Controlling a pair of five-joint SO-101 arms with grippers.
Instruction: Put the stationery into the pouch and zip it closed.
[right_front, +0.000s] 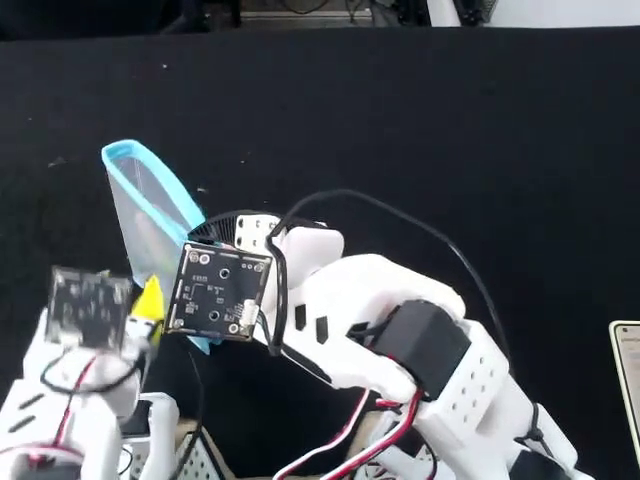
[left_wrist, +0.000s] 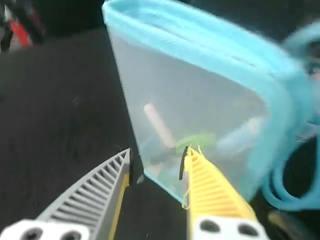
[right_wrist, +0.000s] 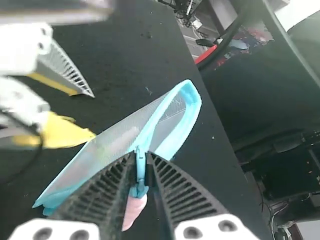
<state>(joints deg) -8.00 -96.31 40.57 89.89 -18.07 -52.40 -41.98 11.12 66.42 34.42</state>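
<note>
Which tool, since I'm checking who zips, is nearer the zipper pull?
Right. The right tool grips the zipper pull; the left tool straddles a pouch corner away from it.

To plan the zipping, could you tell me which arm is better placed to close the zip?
Right: the right gripper is shut on the zip pull; the left gripper merely straddles the pouch.

Room over the table (right_front: 450, 120) beyond the pouch (right_front: 150, 205), left arm (right_front: 60, 400) and right arm (right_front: 400, 340) crowding its near side
</note>
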